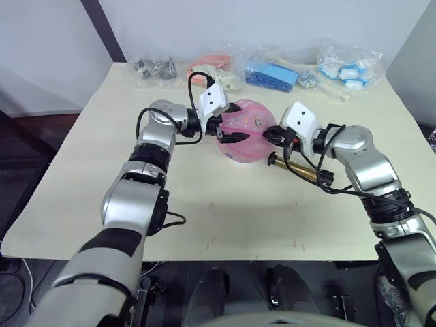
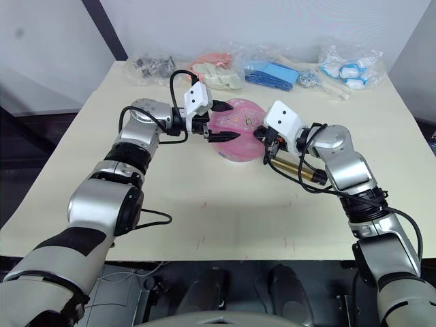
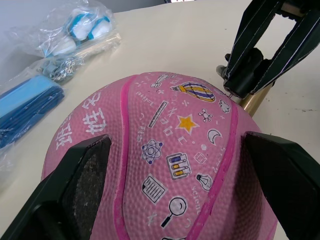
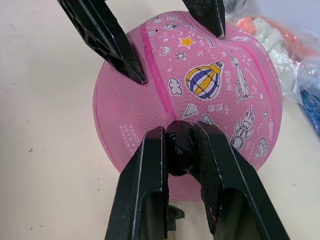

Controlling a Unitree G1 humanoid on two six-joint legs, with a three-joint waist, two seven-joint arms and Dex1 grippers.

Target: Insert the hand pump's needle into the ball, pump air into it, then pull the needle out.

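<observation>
The pink ball (image 1: 245, 129) rests mid-table, printed with cartoon pictures. My left gripper (image 1: 230, 122) holds it from the left, one black finger (image 3: 82, 175) pressed on each side. My right gripper (image 4: 179, 137) comes in from the right and is shut on the small black fitting (image 4: 179, 152) of the needle, which is pushed against the ball's skin. The metal pin itself is hidden behind the fitting. The hand pump (image 1: 298, 169) lies on the table just right of the ball, under my right wrist, its gold-bronze barrel (image 3: 252, 100) showing.
Several clear plastic bags line the table's far edge: dark parts (image 1: 155, 68), orange and cream items (image 1: 218, 68), blue items (image 1: 272, 73), white-and-blue items (image 1: 347, 68). Bare table top (image 1: 238, 211) stretches between the ball and the near edge.
</observation>
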